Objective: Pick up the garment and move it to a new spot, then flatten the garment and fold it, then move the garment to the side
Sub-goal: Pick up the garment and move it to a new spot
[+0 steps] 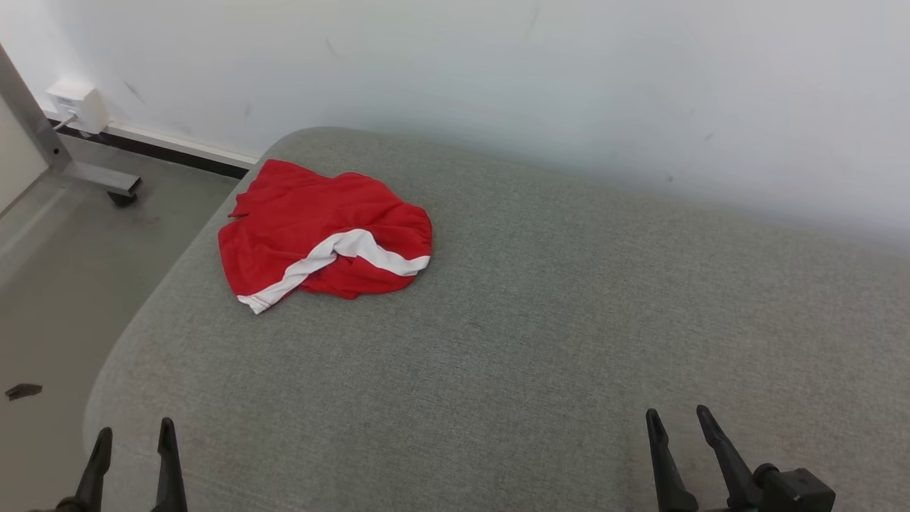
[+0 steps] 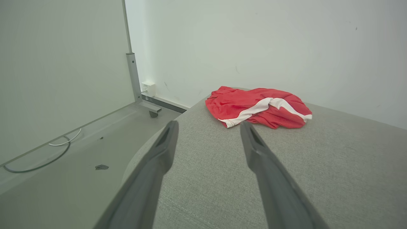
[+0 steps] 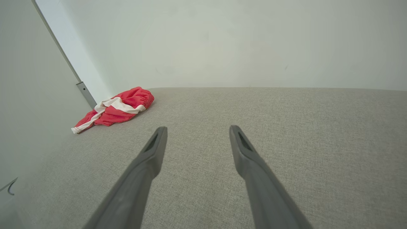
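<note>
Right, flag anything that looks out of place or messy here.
The red garment is bunched in a crumpled heap near the far left corner of the grey cushion, its white stripe twisted rather than straight. A small dark scrap lies on the floor beside the cushion. Nothing else stands out.

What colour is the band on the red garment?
White; the band crosses the crumpled garment, clearest in the head view.

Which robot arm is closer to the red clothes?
Left. The left gripper is in front of the red garment, slightly to its left; the right gripper is far off to its right.
</note>
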Motion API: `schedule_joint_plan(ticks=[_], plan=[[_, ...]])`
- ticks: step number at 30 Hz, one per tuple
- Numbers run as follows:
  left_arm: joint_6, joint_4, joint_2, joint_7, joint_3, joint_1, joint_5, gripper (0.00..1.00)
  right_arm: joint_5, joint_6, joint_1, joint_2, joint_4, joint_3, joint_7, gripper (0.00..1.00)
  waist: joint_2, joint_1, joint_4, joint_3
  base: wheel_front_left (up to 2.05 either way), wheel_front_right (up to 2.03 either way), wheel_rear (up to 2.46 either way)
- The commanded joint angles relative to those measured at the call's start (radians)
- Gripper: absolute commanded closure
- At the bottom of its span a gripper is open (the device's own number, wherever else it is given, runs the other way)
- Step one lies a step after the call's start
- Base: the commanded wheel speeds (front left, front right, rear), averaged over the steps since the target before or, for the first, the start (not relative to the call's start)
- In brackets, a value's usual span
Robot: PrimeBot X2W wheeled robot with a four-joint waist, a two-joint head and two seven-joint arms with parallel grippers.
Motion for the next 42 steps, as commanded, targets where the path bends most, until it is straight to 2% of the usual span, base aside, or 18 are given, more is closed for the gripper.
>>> schedule_joint_plan(ticks=[1, 8, 15, 17, 24, 28, 33, 42], plan=[[0.004, 0.001, 0.002, 0.000, 0.002, -0.014, 0.001, 0.00, 0.007, -0.003, -0.008, 0.002, 0.001, -0.001, -0.002, 0.00, 0.0000, 0.0000, -0.008, 0.004, 0.00, 0.00, 0.00], [-0.001, 0.010, 0.045, 0.000, -0.012, -0.147, -0.006, 0.00, -0.004, -0.003, -0.047, -0.019, -0.020, -0.020, 0.009, 0.00, 0.0000, 0.0000, -0.078, 0.059, 0.00, 0.00, 0.00], [-0.004, 0.035, 0.111, 0.009, -0.006, -0.383, -0.046, 0.00, -0.016, -0.003, -0.101, -0.044, -0.057, -0.054, 0.020, 0.00, 0.0000, 0.0000, -0.207, 0.181, 0.00, 0.00, 0.00], [-0.005, 0.055, 0.147, 0.028, 0.002, -0.490, -0.060, 0.00, -0.020, -0.003, -0.125, -0.053, -0.074, -0.083, 0.016, 0.00, 0.0000, 0.0000, -0.267, 0.247, 0.00, 0.00, 0.00], [-0.007, 0.139, 0.238, 0.075, 0.017, -0.702, -0.101, 0.00, -0.027, -0.003, -0.163, -0.057, -0.118, -0.139, 0.007, 0.00, 0.0000, 0.0000, -0.382, 0.387, 0.00, 0.00, 0.00], [-0.006, 0.215, 0.287, 0.109, 0.000, -0.798, -0.111, 0.00, -0.032, -0.003, -0.180, -0.060, -0.143, -0.161, 0.002, 0.00, 0.0000, 0.0000, -0.417, 0.449, 0.00, 0.00, 0.00], [-0.007, 0.380, 0.343, 0.156, -0.025, -0.889, -0.132, 0.00, -0.032, -0.003, -0.191, -0.066, -0.171, -0.180, -0.002, 0.00, 0.0000, 0.0000, -0.441, 0.487, 0.00, 0.00, 0.00], [-0.007, 0.644, 0.393, 0.291, -0.100, -0.956, -0.210, 0.00, -0.040, -0.003, -0.200, -0.072, -0.193, -0.192, 0.007, 0.00, 0.0000, 0.0000, -0.455, 0.494, 0.00, 0.00, 0.00]])
